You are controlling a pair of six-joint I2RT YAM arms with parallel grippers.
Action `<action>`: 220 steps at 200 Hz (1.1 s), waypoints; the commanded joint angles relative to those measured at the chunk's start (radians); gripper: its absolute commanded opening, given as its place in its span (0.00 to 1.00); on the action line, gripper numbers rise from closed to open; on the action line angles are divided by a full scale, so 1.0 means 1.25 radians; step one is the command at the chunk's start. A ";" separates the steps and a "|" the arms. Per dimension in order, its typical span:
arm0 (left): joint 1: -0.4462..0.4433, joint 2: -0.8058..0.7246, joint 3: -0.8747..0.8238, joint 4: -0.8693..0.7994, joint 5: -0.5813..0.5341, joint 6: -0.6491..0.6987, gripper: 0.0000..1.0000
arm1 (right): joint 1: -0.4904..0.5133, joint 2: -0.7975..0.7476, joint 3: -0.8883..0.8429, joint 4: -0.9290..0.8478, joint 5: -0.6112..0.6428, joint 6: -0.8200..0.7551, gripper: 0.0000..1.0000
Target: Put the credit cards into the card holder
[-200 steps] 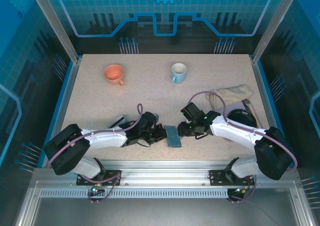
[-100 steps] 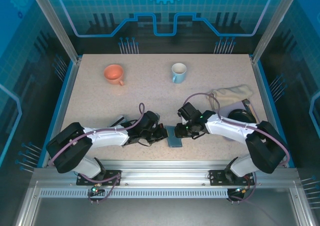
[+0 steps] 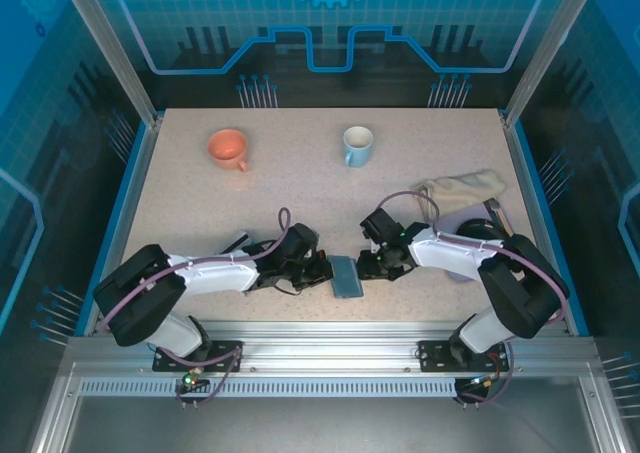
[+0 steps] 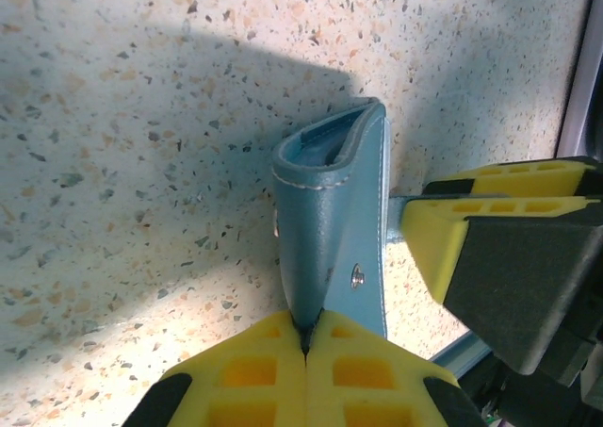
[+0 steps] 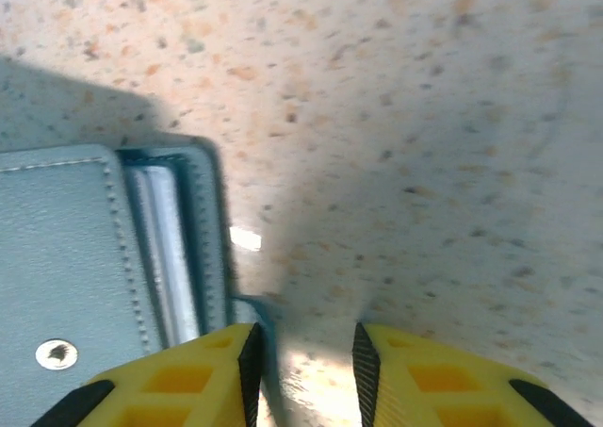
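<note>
The right arm has folded in over the last second, bringing the right gripper (image 3: 368, 265) down until it sits just beside the card holder (image 3: 345, 276); the left gripper (image 3: 318, 268) has eased slightly to the right against the holder's other side. The teal card holder lies on the speckled surface (image 3: 300, 193) close to the near edge, between the two grippers.

In the left wrist view, the left gripper (image 4: 303, 328) is pinched closed on one flap of the card holder (image 4: 334, 220), lifting it so the case gapes a little at its far end. In the right wrist view, the right gripper (image 5: 303, 337) has its fingers parted by a narrow gap, set over the right edge of the card holder (image 5: 75, 257); whether a thin flap edge already lies between them cannot be told.

The step in hand seems to be opening the case so that the credit cards can go into its pockets. To do it well, the right gripper should catch only the free flap, close gently, then pull right while the left keeps its pinch firm and low, so the case spreads rather than slides.
</note>
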 commanded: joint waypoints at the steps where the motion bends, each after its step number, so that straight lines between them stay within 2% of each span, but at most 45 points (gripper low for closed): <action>1: 0.001 0.008 0.030 -0.052 0.002 0.039 0.04 | -0.009 -0.031 0.030 -0.085 0.107 0.008 0.35; 22: 0.001 0.006 0.027 -0.055 -0.004 0.039 0.04 | -0.009 -0.020 0.045 -0.124 0.159 -0.002 0.35; 80: -0.001 0.019 0.039 -0.058 0.001 0.048 0.07 | 0.010 0.034 0.066 -0.157 0.185 -0.021 0.35; 129: -0.006 0.020 0.054 -0.080 -0.002 0.057 0.14 | 0.070 0.088 0.119 -0.214 0.261 -0.032 0.35; 140: -0.006 0.004 0.064 -0.108 -0.016 0.063 0.20 | 0.076 0.073 0.133 -0.229 0.284 -0.031 0.35; 151: -0.008 -0.025 0.074 -0.148 -0.045 0.066 0.32 | 0.074 0.040 0.139 -0.230 0.291 -0.035 0.36; 161: -0.008 -0.063 0.084 -0.194 -0.085 0.070 0.35 | 0.073 0.000 0.141 -0.220 0.285 -0.042 0.39; 170: -0.008 -0.106 0.098 -0.244 -0.132 0.079 0.44 | 0.072 -0.038 0.139 -0.207 0.277 -0.047 0.43; 181: -0.005 -0.158 0.125 -0.330 -0.196 0.097 0.58 | 0.069 -0.082 0.136 -0.186 0.256 -0.055 0.50; 203: 0.013 -0.262 0.170 -0.478 -0.321 0.130 0.79 | 0.058 -0.147 0.132 -0.143 0.204 -0.071 0.66; 220: 0.062 -0.341 0.173 -0.572 -0.386 0.124 0.89 | 0.046 -0.183 0.129 -0.101 0.150 -0.078 0.79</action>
